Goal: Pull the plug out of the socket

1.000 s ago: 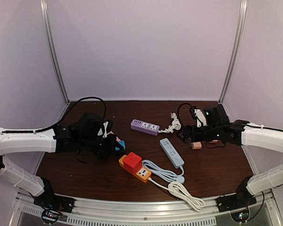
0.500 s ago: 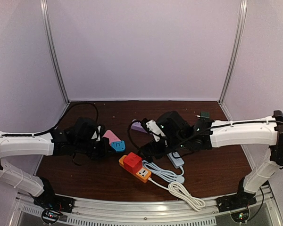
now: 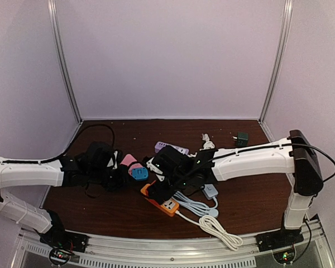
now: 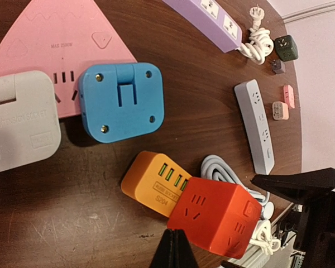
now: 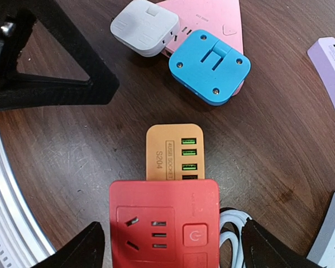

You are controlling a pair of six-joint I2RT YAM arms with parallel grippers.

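Observation:
An orange power strip (image 5: 167, 153) lies near the table's front, with a red cube plug (image 5: 164, 223) seated on its middle. My right gripper (image 5: 170, 245) hangs over the cube, open, one finger (image 5: 81, 251) on each side and a gap to the cube on both. In the top view the right gripper (image 3: 161, 184) hides most of the cube, and only the orange strip's ends (image 3: 168, 206) show. My left gripper (image 4: 171, 237) is shut on nothing, its tip just left of the red cube (image 4: 220, 215) and beside the strip (image 4: 151, 181).
A pink triangular socket (image 4: 56, 39) carries a blue adapter (image 4: 121, 100) and a white one (image 4: 19, 120). A purple strip (image 3: 170, 148), a grey strip (image 4: 255, 131), a coiled white cable (image 3: 218, 229) and a small green adapter (image 3: 242, 137) lie around.
My right arm has swung from the table's right side across to the orange strip and now straddles the red cube, jaws slightly narrower. The left arm has barely moved.

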